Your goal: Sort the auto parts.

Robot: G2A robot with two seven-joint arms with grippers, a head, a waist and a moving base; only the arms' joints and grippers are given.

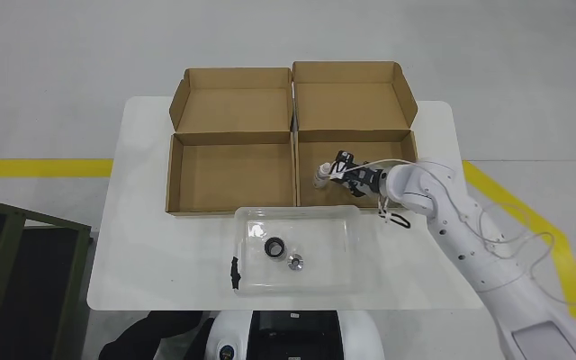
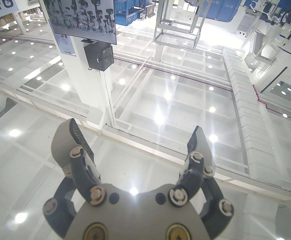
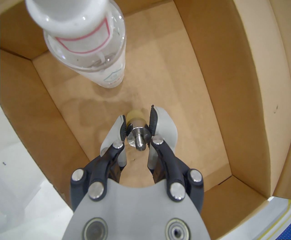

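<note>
Right wrist view has the right end effector (image 3: pixel 137 113) clamped on a metal stud (image 3: pixel 137 135) mid-frame inside the cardboard box (image 3: pixel 227 91), its long axis along the fingers, threaded end toward the wrist.

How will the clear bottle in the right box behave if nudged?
Likely tips easily: the bottle stands tall and narrow in the box. Probably light, as it looks see-through, maybe empty. Round and smooth, it could roll if the right hand, around the stud's smooth collar, knocks it.

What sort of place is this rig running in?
Probably an industrial hall or robot test floor: yellow floor marking, high grid ceiling with spotlights, and a large screen on a column.
</note>
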